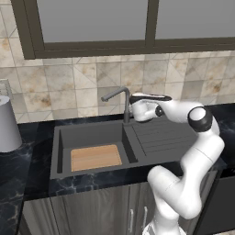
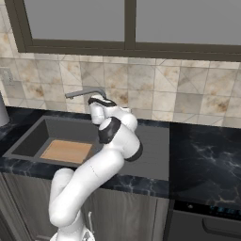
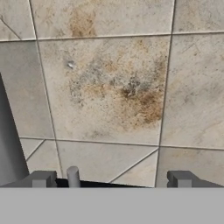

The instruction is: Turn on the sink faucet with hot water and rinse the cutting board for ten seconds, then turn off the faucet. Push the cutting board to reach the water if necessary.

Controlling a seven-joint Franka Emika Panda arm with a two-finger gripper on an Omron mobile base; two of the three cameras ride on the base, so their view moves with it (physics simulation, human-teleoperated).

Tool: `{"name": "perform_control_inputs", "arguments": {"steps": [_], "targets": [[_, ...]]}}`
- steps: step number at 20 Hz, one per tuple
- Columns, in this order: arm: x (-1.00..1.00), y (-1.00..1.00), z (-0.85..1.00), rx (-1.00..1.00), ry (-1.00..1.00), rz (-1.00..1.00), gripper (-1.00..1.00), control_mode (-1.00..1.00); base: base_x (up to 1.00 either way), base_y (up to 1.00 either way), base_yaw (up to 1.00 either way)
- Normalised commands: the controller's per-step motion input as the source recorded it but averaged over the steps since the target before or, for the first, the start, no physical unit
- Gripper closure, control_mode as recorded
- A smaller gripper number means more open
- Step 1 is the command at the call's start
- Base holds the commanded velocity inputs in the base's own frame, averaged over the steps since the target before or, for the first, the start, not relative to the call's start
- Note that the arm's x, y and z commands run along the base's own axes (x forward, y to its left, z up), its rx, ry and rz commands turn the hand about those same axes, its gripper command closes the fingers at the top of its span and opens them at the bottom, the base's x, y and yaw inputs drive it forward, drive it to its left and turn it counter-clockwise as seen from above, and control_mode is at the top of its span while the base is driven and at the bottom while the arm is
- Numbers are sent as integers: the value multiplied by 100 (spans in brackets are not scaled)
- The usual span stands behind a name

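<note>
The sink faucet stands behind the sink, its spout arm angled left over the basin; no water runs from it. The cutting board lies flat on the basin floor, front right, and shows again as a tan board. My gripper is just right of the faucet post, aimed at the tiled wall. In the hand view my gripper is open, with a small grey lever stub between the fingers near the left fingertip. The faucet post edges the left side.
A ribbed drainboard lies right of the basin under my arm. A grey canister stands on the black countertop far left. Tiled backsplash and a window frame rise behind. A dark appliance sits at lower right.
</note>
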Motion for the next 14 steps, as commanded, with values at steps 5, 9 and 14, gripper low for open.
{"name": "perform_control_inputs", "arguments": {"steps": [5,9,14], "targets": [[0,0,-7,0,-6,0,-100,-100,0,0,0],[0,0,-4,0,-3,0,-100,-100,0,0,0],[3,0,-3,0,-1,0,-100,-100,0,0,0]]}}
